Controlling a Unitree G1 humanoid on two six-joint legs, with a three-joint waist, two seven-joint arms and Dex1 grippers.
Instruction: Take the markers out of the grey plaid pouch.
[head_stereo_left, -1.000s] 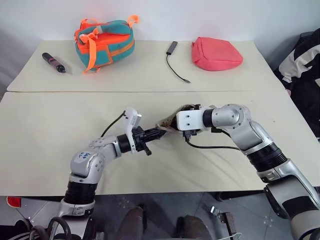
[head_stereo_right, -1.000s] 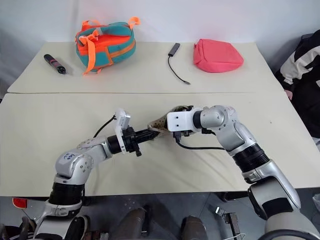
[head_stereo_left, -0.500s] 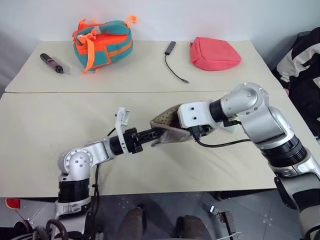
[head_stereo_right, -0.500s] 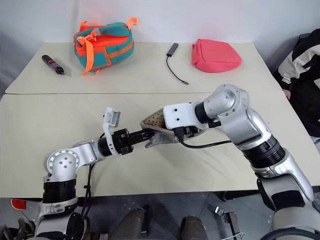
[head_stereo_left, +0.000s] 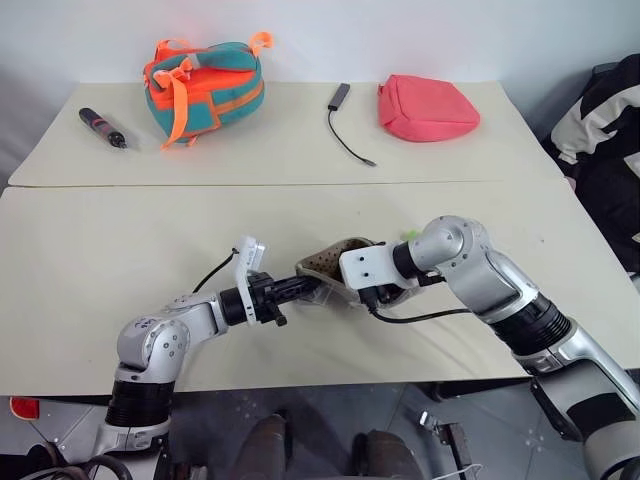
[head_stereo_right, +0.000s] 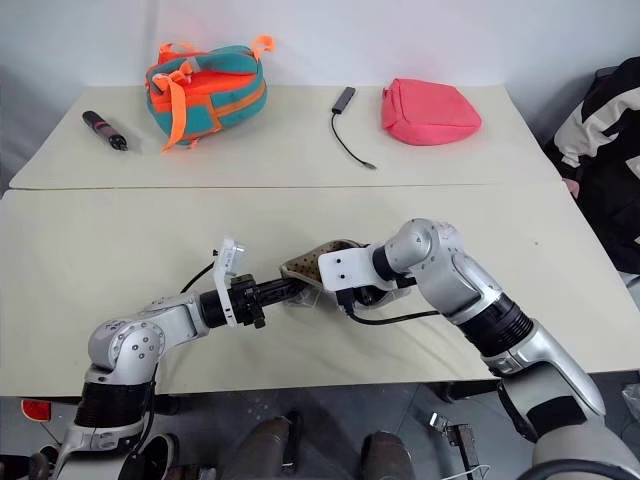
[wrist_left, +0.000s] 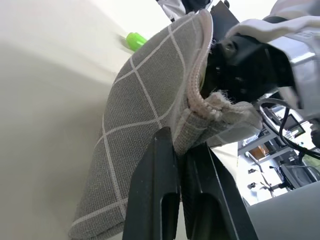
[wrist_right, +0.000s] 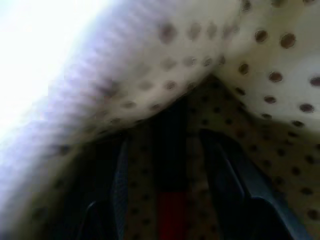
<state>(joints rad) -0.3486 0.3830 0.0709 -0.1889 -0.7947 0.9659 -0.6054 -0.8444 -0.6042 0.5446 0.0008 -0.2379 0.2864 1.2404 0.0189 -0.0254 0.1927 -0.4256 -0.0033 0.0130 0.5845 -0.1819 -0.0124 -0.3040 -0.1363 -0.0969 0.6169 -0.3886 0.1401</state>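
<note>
Head stereo pair: we look forward and down over both arms; both eyes share the table (head_stereo_left: 90, 250). Left wrist cam looks along its fingers (wrist_left: 155, 200), tight on the grey plaid pouch (wrist_left: 145, 100). Right wrist cam sits inside that pouch, right against the dotted lining (wrist_right: 280, 65).

Far end of the bench (head_stereo_left: 90, 230): bags, pen and cable

A teal-and-orange bag (head_stereo_left: 205, 85) lies at the far left with a black pen with a red band (head_stereo_left: 104, 127) beside it; a pink pouch (head_stereo_left: 426, 96) sits to the right, and a black cable with a small adapter (head_stereo_left: 345, 118) lies between the two bags.
</note>
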